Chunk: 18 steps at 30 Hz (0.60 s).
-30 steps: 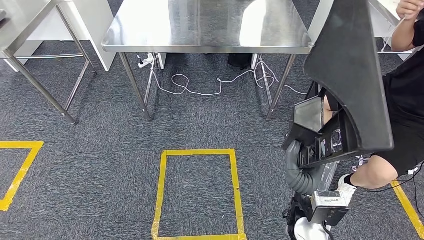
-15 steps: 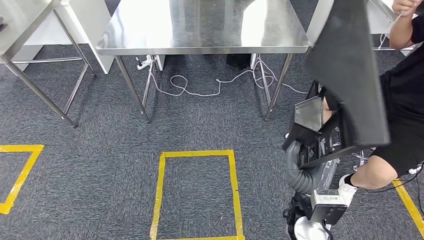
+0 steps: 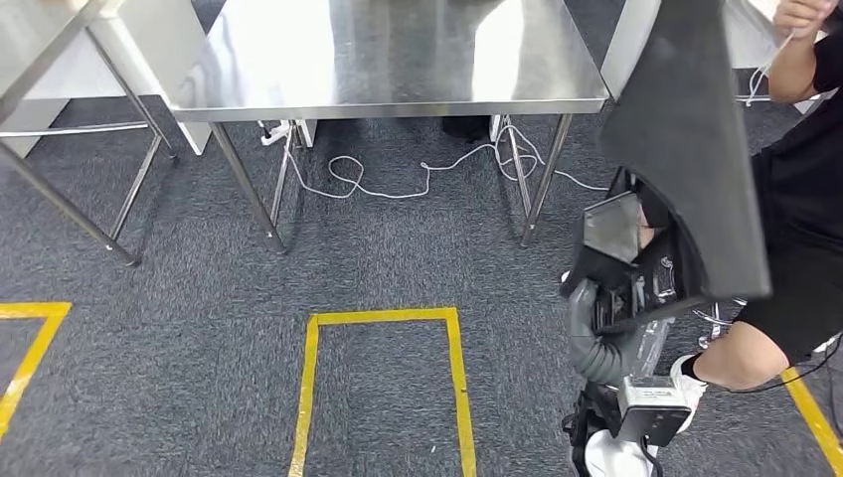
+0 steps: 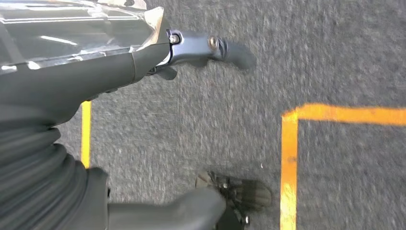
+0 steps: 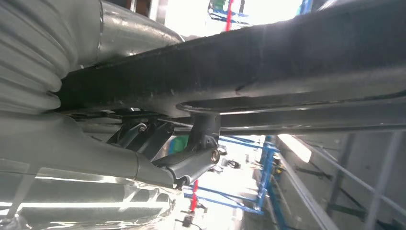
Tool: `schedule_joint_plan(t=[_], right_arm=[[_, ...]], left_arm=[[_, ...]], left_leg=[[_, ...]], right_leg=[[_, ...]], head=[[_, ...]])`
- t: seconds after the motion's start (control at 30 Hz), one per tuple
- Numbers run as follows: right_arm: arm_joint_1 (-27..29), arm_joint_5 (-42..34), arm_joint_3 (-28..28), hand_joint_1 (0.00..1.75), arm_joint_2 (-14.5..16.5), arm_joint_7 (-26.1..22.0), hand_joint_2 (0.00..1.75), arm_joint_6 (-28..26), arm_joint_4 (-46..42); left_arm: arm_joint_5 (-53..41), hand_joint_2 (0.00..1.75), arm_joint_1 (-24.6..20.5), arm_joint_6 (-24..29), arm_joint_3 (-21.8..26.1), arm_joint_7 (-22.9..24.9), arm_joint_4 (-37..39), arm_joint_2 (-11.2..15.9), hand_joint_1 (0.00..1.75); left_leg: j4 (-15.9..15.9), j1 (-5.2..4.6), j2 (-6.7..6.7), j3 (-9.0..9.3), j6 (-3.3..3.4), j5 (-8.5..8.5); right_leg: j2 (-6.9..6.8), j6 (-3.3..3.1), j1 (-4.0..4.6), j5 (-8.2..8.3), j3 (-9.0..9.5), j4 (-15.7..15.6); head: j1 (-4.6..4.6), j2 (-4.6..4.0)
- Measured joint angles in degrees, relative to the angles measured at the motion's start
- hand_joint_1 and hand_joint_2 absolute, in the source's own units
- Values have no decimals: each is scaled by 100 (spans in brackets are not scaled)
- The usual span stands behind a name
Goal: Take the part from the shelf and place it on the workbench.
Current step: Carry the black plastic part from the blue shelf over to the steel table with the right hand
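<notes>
**Part held high on the right**

Part [image 3: 696,149] rises dark in your head view, gripped by the right hand [image 3: 636,283], short of the steel desk [image 3: 398,60]. Left wrist: left hand [image 4: 191,48] loose over carpet, holding nothing. Right wrist: fingers [image 5: 201,139] clamp the part [image 5: 287,72].

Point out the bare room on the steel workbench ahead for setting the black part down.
The workbench top looks bare across its whole visible surface, from the left corner to the right edge. The tight side is the right: the black part in the right robot hand hangs there, beside a person.
</notes>
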Motion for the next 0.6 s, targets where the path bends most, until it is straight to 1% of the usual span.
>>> schedule_joint_plan(t=[0.03,0.07,0.1,0.13,0.17,0.2,0.23,0.27,0.3,0.33,0.37,0.4,0.43,0.47,0.5,0.53,0.57,0.6], right_arm=[[4,0,0,175,1,1,175,0,1],[7,0,-2,175,1,1,175,0,2],[2,1,-2,175,0,1,175,0,2],[-6,1,-3,175,0,0,175,-1,2],[-10,1,-4,175,-2,-1,175,-1,3],[-9,1,-4,175,-3,1,175,-1,3],[3,0,-4,175,-4,2,175,-1,4],[15,-1,-5,175,-5,4,175,-1,5],[25,-2,-5,175,-6,5,175,-1,7],[29,-2,-5,175,-8,4,175,-1,7],[31,-1,-4,175,-12,4,175,-1,10],[33,-1,-4,175,-20,2,175,-1,18],[33,-1,-3,175,-28,0,175,-1,27],[37,-2,-3,175,-37,-2,175,-1,36],[37,-5,-5,175,-42,-3,175,-1,43],[34,-7,-7,175,-45,-4,175,-1,44],[33,-9,-9,175,-46,-6,175,-1,43],[26,-9,-9,175,-46,-8,175,-1,41]], left_arm=[[0,175,4,0,1,1,1,-1,0],[0,175,8,-1,1,1,1,-2,0],[0,175,9,-1,1,1,1,-4,0],[0,175,7,-2,1,1,1,-7,0],[0,175,7,-2,1,1,1,-11,0],[0,175,5,-3,1,1,1,-17,0],[0,175,9,-4,1,2,1,-23,0],[0,175,16,-4,1,2,2,-32,0],[0,175,22,-5,0,2,2,-39,0],[0,175,26,-7,0,2,3,-45,0],[0,175,28,-7,1,2,3,-51,0],[0,175,27,-6,2,2,3,-50,0],[-1,175,22,-3,3,2,3,-48,0],[-1,175,18,1,4,3,3,-45,0],[-4,175,12,5,6,3,3,-44,0],[-10,175,3,8,7,4,3,-46,0],[-16,175,-5,8,7,4,3,-50,0],[-22,175,-17,8,7,4,3,-52,0]], left_leg=[[-58,0,-8,61,25,-8],[-121,11,-11,152,44,-17],[-176,26,-13,252,67,-29],[-223,50,-16,341,78,-45],[-244,63,-13,404,79,-79],[-248,77,-14,447,73,-123],[-247,90,-17,493,48,-172],[-245,106,-19,551,19,-228],[-243,130,-23,622,-17,-290],[-240,157,-25,706,-60,-357],[-234,182,-27,784,-109,-431],[-214,197,-27,862,-161,-512],[-198,195,-21,906,-214,-586],[-184,186,-12,934,-259,-649],[-173,182,-3,963,-293,-692],[-164,187,7,965,-318,-709],[-94,208,13,950,-337,-701],[90,228,16,861,-355,-671]], right_leg=[[-6,19,13,8,40,20],[-17,40,16,7,41,90],[-27,47,16,-17,-15,230],[-35,47,14,-76,-152,482],[-41,55,2,-164,-360,814],[-40,65,-9,-278,-611,1158],[-41,93,-27,-374,-845,1420],[-44,133,-53,-419,-1009,1526],[-49,188,-85,-370,-1082,1441],[-60,273,-122,-207,-1064,1172],[-85,376,-166,59,-997,797],[-128,444,-186,293,-936,475],[-166,441,-190,461,-872,256],[-193,383,-185,550,-843,163],[-203,284,-166,529,-829,171],[-181,196,-165,513,-788,179],[-160,147,-169,500,-761,172],[-144,102,-169,472,-714,162]], head=[[-13,0],[-21,-1],[-28,-1],[-26,-1],[-26,-2],[-27,-1],[-27,-1],[-28,-1],[-28,-1],[-27,-1],[-22,-1],[-13,-1],[-3,-1],[-3,-1],[-10,-1],[-23,0],[-38,0],[-46,0]])
